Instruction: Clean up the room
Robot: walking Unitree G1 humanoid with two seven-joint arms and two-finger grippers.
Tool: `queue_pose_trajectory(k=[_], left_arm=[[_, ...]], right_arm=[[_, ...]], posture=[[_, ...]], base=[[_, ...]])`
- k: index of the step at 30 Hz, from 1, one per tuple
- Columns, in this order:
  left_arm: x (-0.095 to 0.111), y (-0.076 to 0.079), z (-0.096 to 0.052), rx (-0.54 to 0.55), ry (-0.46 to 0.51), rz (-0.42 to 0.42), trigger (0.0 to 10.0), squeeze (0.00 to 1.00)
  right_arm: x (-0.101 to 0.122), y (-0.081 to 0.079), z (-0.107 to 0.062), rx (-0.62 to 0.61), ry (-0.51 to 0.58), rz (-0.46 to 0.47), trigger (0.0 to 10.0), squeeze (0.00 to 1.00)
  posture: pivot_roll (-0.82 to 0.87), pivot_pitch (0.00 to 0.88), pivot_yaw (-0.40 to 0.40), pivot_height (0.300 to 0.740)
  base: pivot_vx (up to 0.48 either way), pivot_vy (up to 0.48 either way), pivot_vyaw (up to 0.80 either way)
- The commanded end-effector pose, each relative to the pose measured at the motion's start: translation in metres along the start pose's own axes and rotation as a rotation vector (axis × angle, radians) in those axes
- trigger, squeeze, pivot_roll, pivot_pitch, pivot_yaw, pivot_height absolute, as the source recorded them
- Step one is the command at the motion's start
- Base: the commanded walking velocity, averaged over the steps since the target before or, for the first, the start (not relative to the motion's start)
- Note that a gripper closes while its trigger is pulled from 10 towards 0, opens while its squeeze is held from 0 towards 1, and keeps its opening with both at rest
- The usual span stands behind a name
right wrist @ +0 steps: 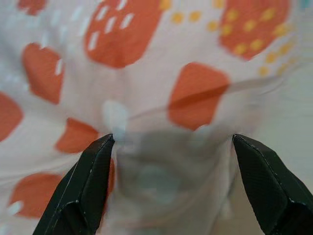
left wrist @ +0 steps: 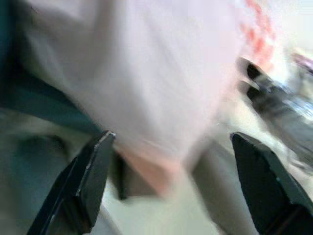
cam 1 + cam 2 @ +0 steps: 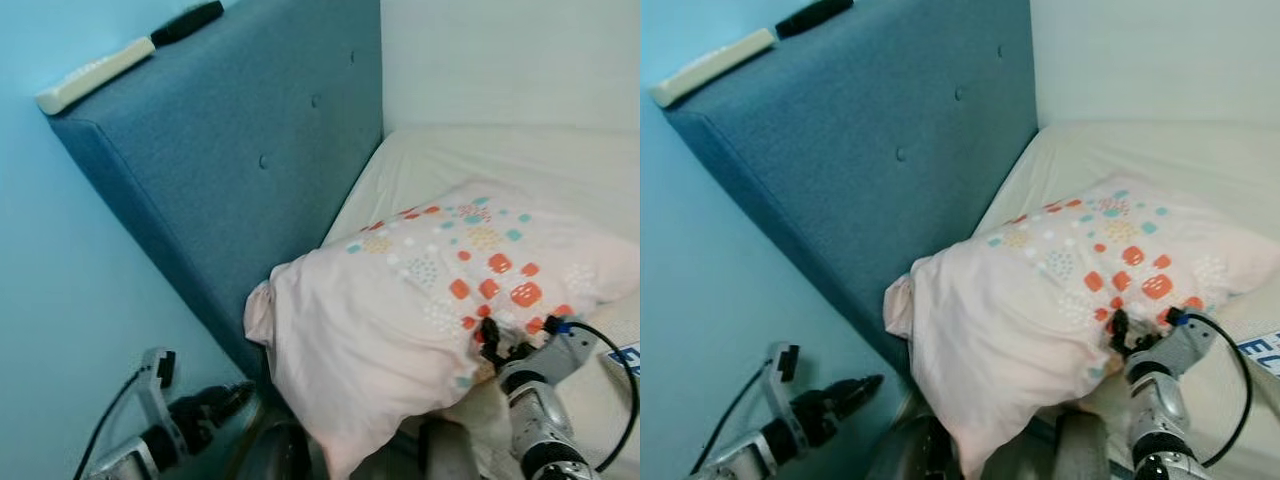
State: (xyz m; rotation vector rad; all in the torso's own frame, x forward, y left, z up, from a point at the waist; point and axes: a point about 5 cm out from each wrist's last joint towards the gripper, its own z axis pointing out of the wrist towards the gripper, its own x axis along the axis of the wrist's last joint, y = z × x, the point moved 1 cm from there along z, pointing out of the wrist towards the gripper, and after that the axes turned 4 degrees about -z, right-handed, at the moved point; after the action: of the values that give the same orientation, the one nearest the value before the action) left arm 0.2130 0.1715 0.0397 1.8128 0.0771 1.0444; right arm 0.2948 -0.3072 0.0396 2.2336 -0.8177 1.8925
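On the bed's mattress, against the blue headboard, your patterned pillow is lying with your right gripper pressing spread fingers into it, while your left gripper is hanging spread below.

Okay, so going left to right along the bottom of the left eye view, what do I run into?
Left tool → pillow → right tool → mattress.

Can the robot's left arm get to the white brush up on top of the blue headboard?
Probably not as things stand. The left pincer hangs low beside the headboard, while the brush lies along its top edge, far above. Nothing blocks the way; it just looks too high.
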Motion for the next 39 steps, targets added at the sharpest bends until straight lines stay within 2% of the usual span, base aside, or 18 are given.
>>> queue_pose_trajectory(k=[1,5,6,7,12,16,18,20,24,28,30,32,33,34,35,36,38,39], left_arm=[[-0.003,0.009,-0.005,-0.053,-0.048,-0.033,10.0,0.00],[-0.007,0.017,-0.003,-0.067,-0.058,-0.046,10.0,0.00],[-0.009,0.019,-0.001,-0.064,-0.057,-0.044,10.0,0.00],[-0.009,0.022,-0.001,-0.059,-0.059,-0.051,10.0,0.00],[-0.009,0.025,0.003,-0.009,-0.025,-0.054,10.0,0.00],[-0.007,0.032,0.006,0.019,0.005,-0.065,10.0,0.00],[-0.006,0.035,0.006,0.021,0.009,-0.068,10.0,0.00],[-0.005,0.039,0.006,0.023,0.012,-0.071,10.0,0.00],[-0.005,0.040,0.005,0.027,0.016,-0.072,10.0,0.00],[-0.008,0.043,0.005,0.036,0.017,-0.076,10.0,0.00],[-0.010,0.043,0.004,0.047,0.014,-0.073,10.0,0.00],[-0.011,0.044,0.004,0.052,0.013,-0.070,10.0,0.00],[-0.011,0.044,0.004,0.056,0.014,-0.070,10.0,0.00],[-0.011,0.044,0.005,0.057,0.015,-0.070,10.0,0.00],[-0.011,0.044,0.005,0.057,0.015,-0.070,10.0,0.00],[-0.011,0.045,0.006,0.059,0.016,-0.071,10.0,0.00],[-0.011,0.045,0.007,0.059,0.016,-0.071,10.0,0.00],[-0.011,0.048,0.008,0.057,0.012,-0.071,10.0,0.00]], right_arm=[[-0.005,0.007,-0.003,-0.041,-0.006,0.021,10.0,0.00],[0.005,0.008,0.000,-0.033,0.033,0.035,10.0,0.00],[0.008,0.008,0.001,-0.026,0.045,0.034,8.2,0.00],[0.011,0.009,0.001,-0.021,0.053,0.034,0.0,0.00],[0.025,0.019,0.004,-0.051,0.094,0.030,0.0,0.00],[0.050,0.036,0.008,-0.130,0.152,0.002,0.0,0.00],[0.061,0.041,0.010,-0.156,0.166,-0.039,0.0,0.00],[0.075,0.041,0.014,-0.172,0.170,-0.173,0.0,0.00],[0.087,0.041,0.017,-0.195,0.178,-0.266,0.0,0.00],[0.102,0.039,0.021,-0.198,0.208,-0.236,0.0,0.00],[0.103,0.034,0.023,-0.158,0.212,-0.146,0.0,0.00],[0.102,0.031,0.024,-0.136,0.208,-0.118,0.0,0.00],[0.094,0.025,0.025,-0.095,0.179,-0.060,8.7,0.00],[0.086,0.018,0.026,-0.042,0.155,-0.012,10.0,0.00],[0.086,0.018,0.026,-0.042,0.155,-0.012,10.0,0.00],[0.080,0.013,0.026,-0.001,0.134,0.025,10.0,1.00],[0.071,0.011,0.024,0.020,0.115,0.062,10.0,1.00],[0.056,0.010,0.020,0.044,0.093,0.141,10.0,1.00]], posture=[[0.11,0.265,0.203,0.611],[0.11,0.282,0.203,0.611],[0.12,0.298,0.201,0.611],[0.12,0.298,0.201,0.611],[0.13,0.322,0.194,0.611],[0.14,0.338,0.183,0.611],[0.14,0.341,0.179,0.611],[0.14,0.344,0.171,0.611],[0.14,0.345,0.170,0.611],[0.15,0.355,0.159,0.611],[0.14,0.357,0.157,0.611],[0.14,0.357,0.157,0.611],[0.14,0.359,0.156,0.611],[0.13,0.360,0.155,0.611],[0.13,0.360,0.155,0.611],[0.13,0.360,0.155,0.611],[0.13,0.362,0.157,0.611],[0.14,0.363,0.163,0.611]], base=[[0.000,0.000,0.00],[0.000,0.000,0.00],[0.000,0.000,0.00],[0.000,0.000,0.00],[0.000,0.000,0.00],[0.000,0.000,0.00],[0.000,0.000,0.00],[0.000,0.000,0.00],[0.000,0.000,0.00],[0.000,0.000,0.00],[0.000,0.000,0.00],[0.000,0.000,0.00],[0.000,0.000,0.00],[0.000,0.000,0.00],[0.000,0.000,0.00],[0.000,0.000,0.00],[0.000,0.000,0.00],[0.000,0.000,0.00]])
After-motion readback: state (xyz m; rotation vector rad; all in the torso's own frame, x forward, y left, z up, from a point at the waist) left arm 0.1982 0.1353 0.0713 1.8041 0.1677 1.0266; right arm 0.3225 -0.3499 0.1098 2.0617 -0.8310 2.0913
